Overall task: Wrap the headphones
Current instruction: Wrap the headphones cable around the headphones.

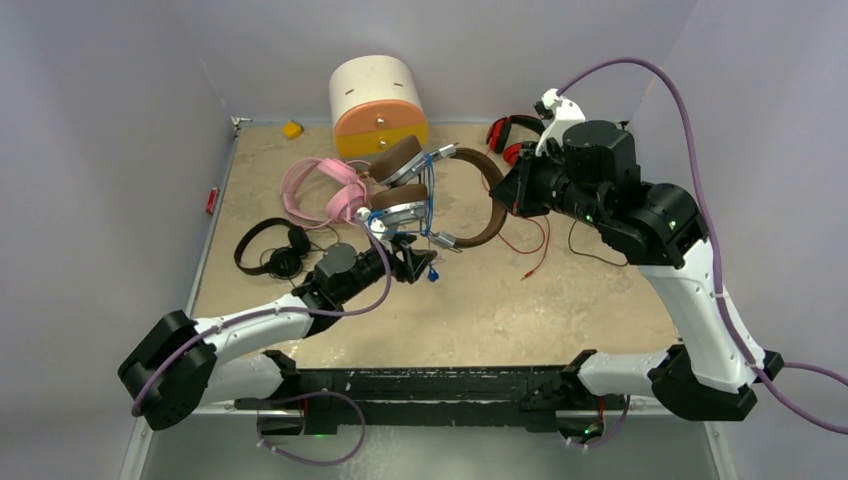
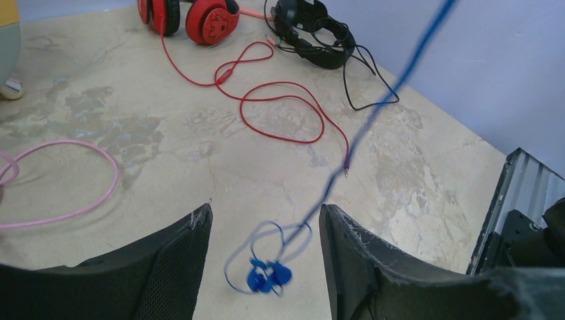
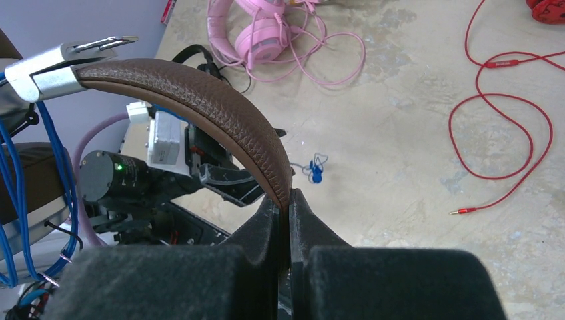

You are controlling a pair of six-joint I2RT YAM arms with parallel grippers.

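Brown and silver-hinged, the brown headphones [image 1: 398, 160] are held off the desk [image 1: 560, 300]. The crown of the band is pinched in the right jaws, which are pressed together on it. In the top view the long axis is seen to run across the desk from left to right. The arch of the band is at the right, and the two ear cups point left toward the pink headphones [image 1: 325, 190] and the drawer box [image 1: 378, 105]. A blue cable [image 1: 428, 200] is looped around the hinges.

The left jaws, just below the cups, are spread, and nothing is pinched by them. Only in the left wrist view is a strand of the blue cable shown passing down between the two fingers [image 2: 180, 260], touching neither, to a small blue tangle low between them. In that view the red headphones [image 2: 200, 17] are also seen beside a black pair [image 2: 313, 37] that the top view does not show.

The grip on the band is shown close by the right wrist view, along with a red cable [image 3: 506, 120] lying loose on the desk. A second black pair [image 1: 272, 248] lies left of the left jaws.
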